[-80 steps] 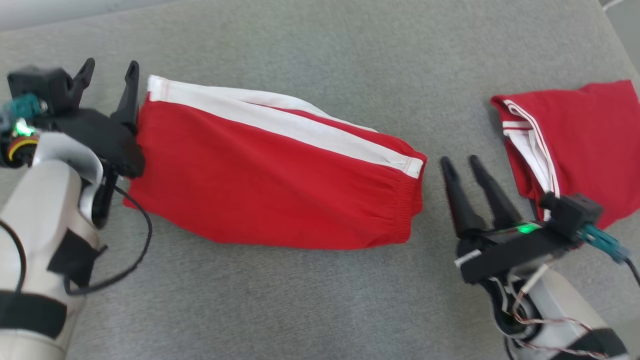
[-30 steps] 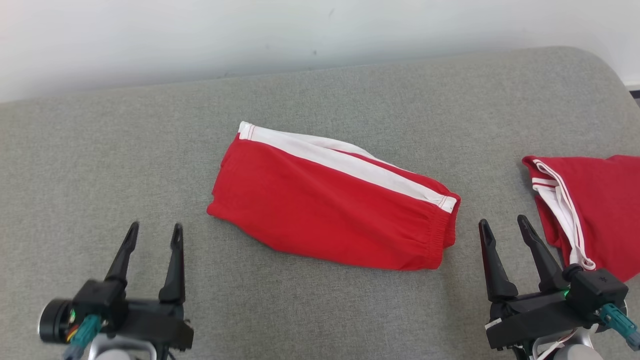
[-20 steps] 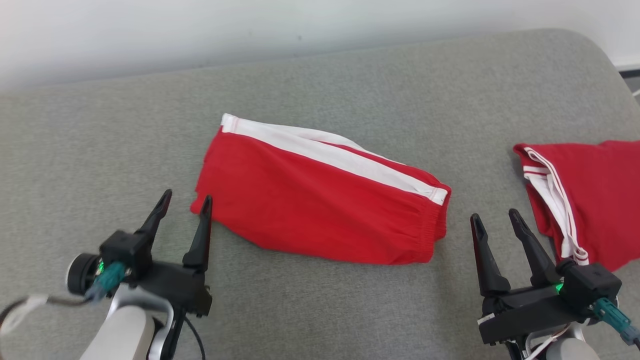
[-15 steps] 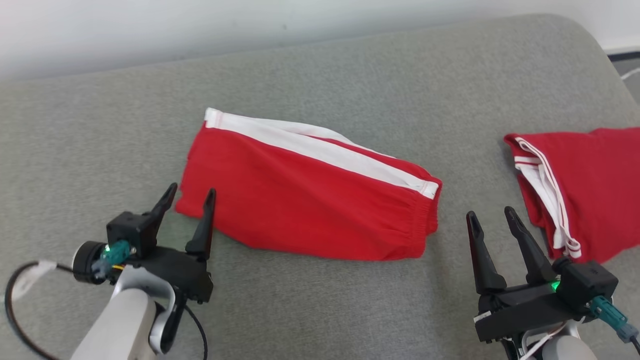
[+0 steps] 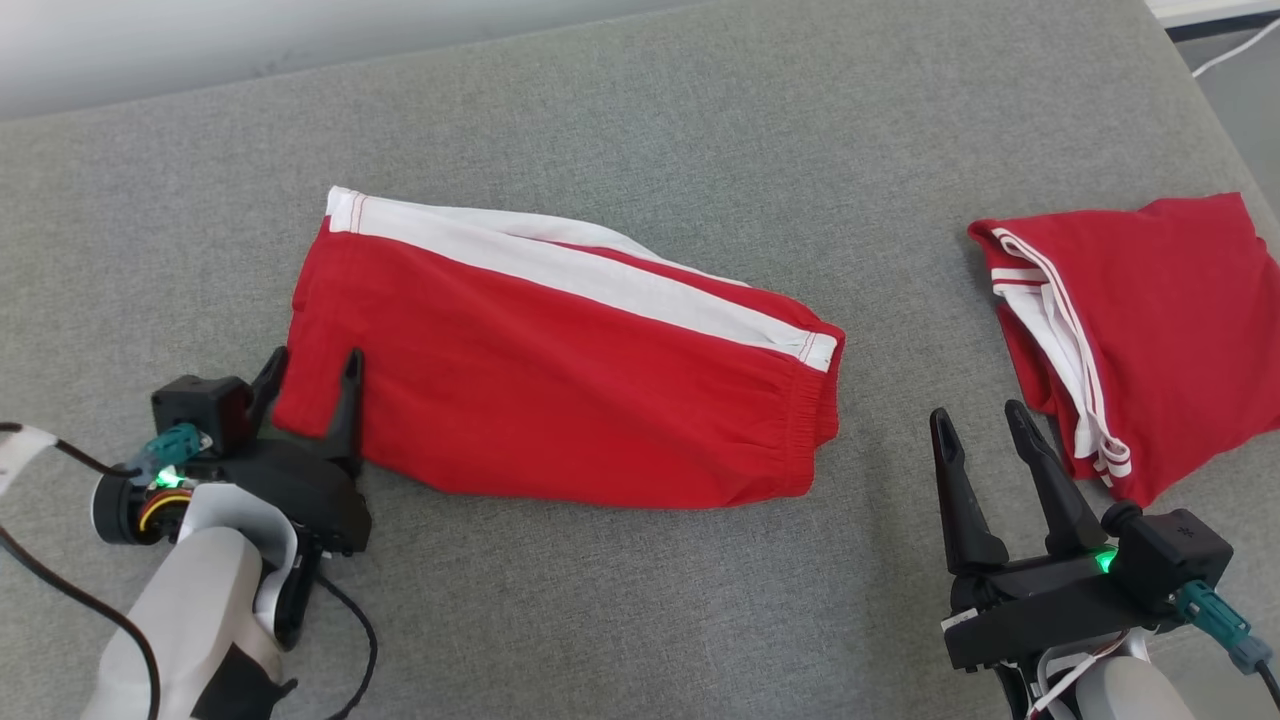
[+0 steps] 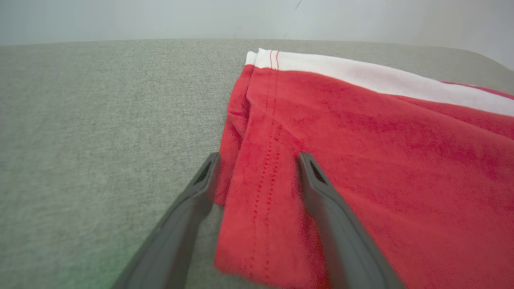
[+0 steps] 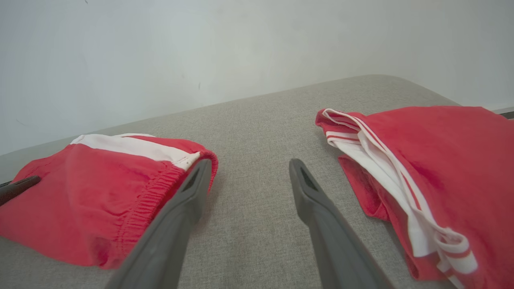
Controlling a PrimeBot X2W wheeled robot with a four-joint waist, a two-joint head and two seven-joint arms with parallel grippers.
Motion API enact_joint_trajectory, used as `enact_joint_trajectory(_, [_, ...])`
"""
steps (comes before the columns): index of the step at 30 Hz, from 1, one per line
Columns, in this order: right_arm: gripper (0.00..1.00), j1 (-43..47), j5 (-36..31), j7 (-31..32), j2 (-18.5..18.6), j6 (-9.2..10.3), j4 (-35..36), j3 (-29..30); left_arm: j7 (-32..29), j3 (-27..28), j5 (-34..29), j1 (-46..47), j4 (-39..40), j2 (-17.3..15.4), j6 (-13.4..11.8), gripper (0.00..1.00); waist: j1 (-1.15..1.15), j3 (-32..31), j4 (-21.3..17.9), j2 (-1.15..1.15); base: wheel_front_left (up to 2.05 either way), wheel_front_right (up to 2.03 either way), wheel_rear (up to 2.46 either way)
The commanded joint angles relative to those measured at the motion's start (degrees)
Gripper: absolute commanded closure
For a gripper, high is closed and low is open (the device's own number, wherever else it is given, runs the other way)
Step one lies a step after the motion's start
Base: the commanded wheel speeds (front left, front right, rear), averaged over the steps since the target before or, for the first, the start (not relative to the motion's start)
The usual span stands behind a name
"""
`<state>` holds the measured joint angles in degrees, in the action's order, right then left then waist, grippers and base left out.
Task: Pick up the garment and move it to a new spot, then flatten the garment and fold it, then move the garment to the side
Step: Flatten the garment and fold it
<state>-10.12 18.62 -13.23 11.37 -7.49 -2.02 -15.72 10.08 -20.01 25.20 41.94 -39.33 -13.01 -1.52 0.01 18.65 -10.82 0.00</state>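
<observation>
As it has advanced, left gripper (image 5: 315,354) straddles garment (image 5: 560,400) corner, released, right gripper (image 5: 978,412) released.

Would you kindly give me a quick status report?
Left gripper open, astride corner of red shorts. Right gripper open, empty. Second red garment lies apart, right.

Black two-fingered tools on pale forearms.
Left gripper (image 5: 315,356) and right gripper (image 5: 975,412): long, tapering dark fingers (image 6: 192,200), matte grey up close, with a slot near each tip. Black mount (image 5: 300,485) behind each pair, lit by a small green light (image 5: 1103,560). Boxy black camera (image 5: 1170,555) at the side, with a teal plug (image 5: 1215,615). Left forearm (image 5: 200,600) glossy pale grey, wrapped by a black strap (image 5: 235,690), looped by a black cable (image 5: 374,650) with a white tag (image 5: 20,445). Thin red and white wires (image 5: 1065,685) below the right mount; white label (image 5: 955,618) on its edge.
</observation>
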Motion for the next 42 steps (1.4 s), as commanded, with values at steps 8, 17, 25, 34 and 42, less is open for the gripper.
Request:
enact_joint_trajectory(8, [0.0,-0.8,0.9,-0.8,0.0,0.0,-0.5,-0.4,-0.2,0.0,2.4,0.1,-5.9,1.7,1.7,1.0,-0.01,0.0,0.2,0.0,0.0,0.0,0.0])
enact_joint_trajectory(17, [0.0,-0.1,1.4,-0.9,0.4,0.0,-0.6,0.1,2.1,0.4,3.9,-2.5,-4.9,3.3,2.4,1.0,-0.01,-0.5,1.5,0.0,0.0,0.0,0.0])
enact_joint_trajectory(25, [0.0,1.8,1.1,0.0,1.0,0.0,-0.2,2.0,4.1,1.6,4.5,-10.8,6.3,4.4,-1.5,1.0,-0.01,-2.5,4.3,0.0,0.0,0.0,0.0])
enact_joint_trajectory(34, [0.0,3.8,0.5,2.5,1.9,0.0,1.3,3.1,2.3,1.0,3.8,-23.8,23.1,4.2,-7.4,1.0,-0.01,-5.1,7.5,0.0,0.0,0.0,0.0])
enact_joint_trajectory(42, [0.0,4.3,0.6,4.0,2.1,0.0,1.8,2.8,1.6,0.6,2.1,-28.1,28.7,2.6,-10.2,0.0,-0.01,-6.5,8.0,0.0,0.0,0.0,0.0])
